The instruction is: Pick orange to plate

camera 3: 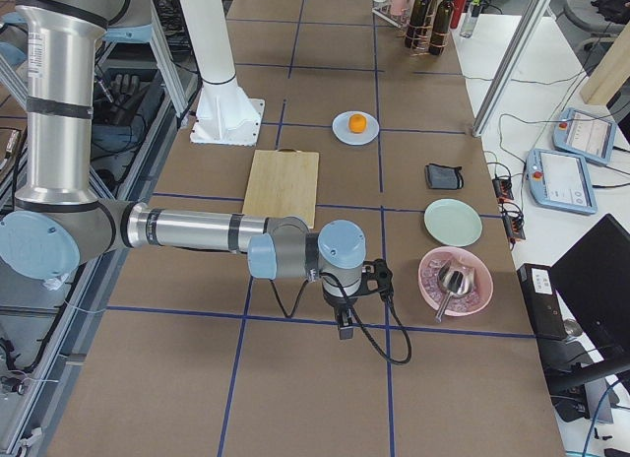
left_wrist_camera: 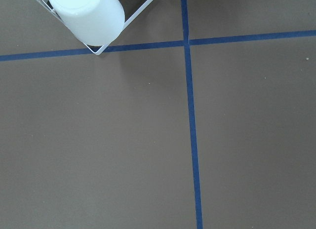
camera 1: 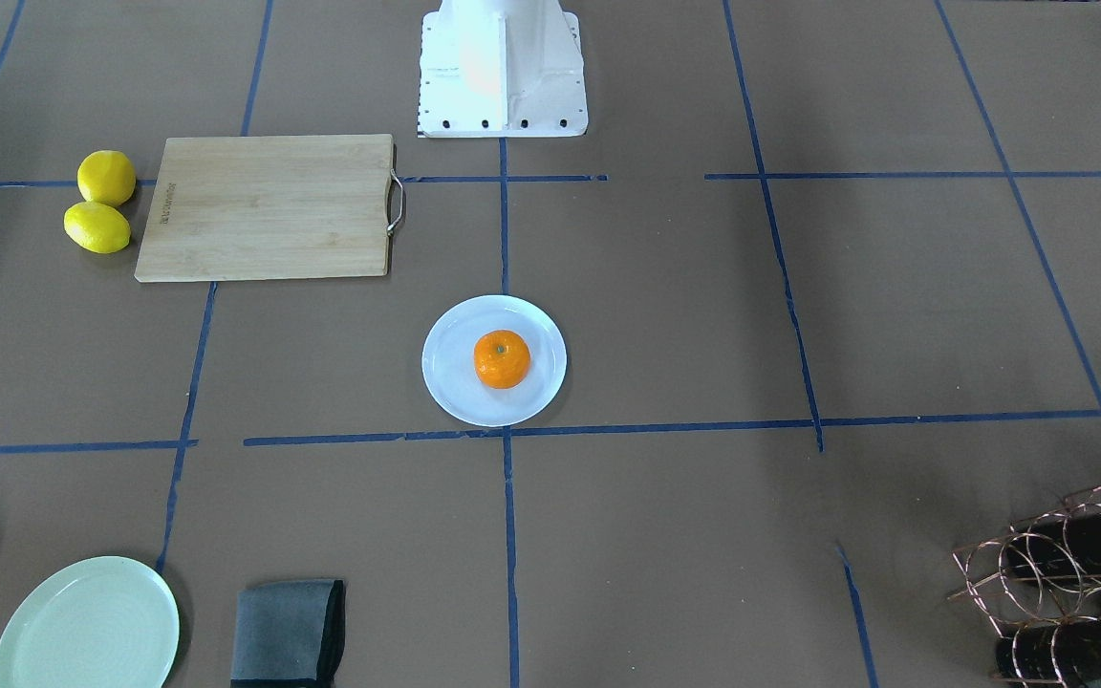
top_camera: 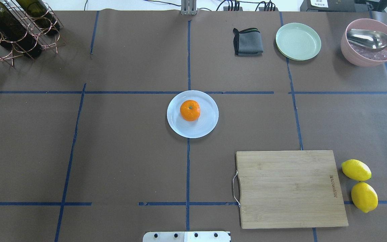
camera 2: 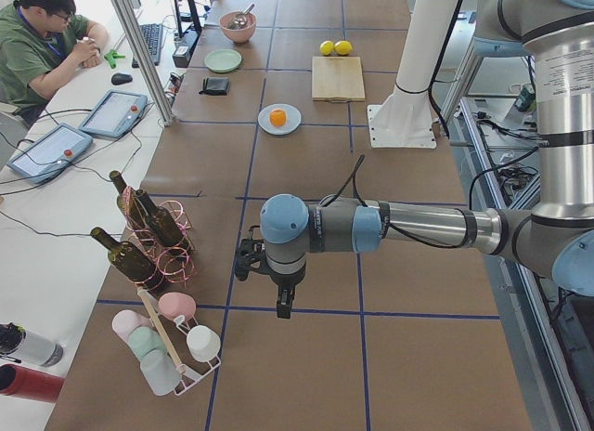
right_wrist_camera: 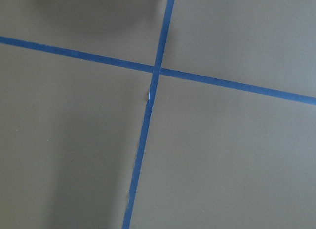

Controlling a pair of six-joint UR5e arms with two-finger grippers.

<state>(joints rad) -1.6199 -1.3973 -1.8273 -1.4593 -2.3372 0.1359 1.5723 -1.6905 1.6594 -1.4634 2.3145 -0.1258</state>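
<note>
The orange [top_camera: 190, 110] sits stem dimple up on the white plate [top_camera: 207, 125], a little off the plate's middle, at the centre of the worktop [top_camera: 123, 151] where two blue tape lines meet. Neither hand is near it. The left hand [camera 2: 282, 306] hangs fingers down over bare worktop at the robot's left end, beside the wire bottle rack [camera 2: 158, 241] and the cup rack [camera 2: 172, 343], well apart from the plate. The right hand [camera 3: 342, 325] hangs likewise at the opposite end, near the pink bowl [camera 3: 455, 280] with its metal spoon. Both hands show only in the side views, small and dark, so whether their fingers are spread or pressed together cannot be told; nothing seems to be in either. A bamboo cutting board [top_camera: 289, 188] lies on the robot's right with two lemons [top_camera: 356, 170] just beside it.
</note>
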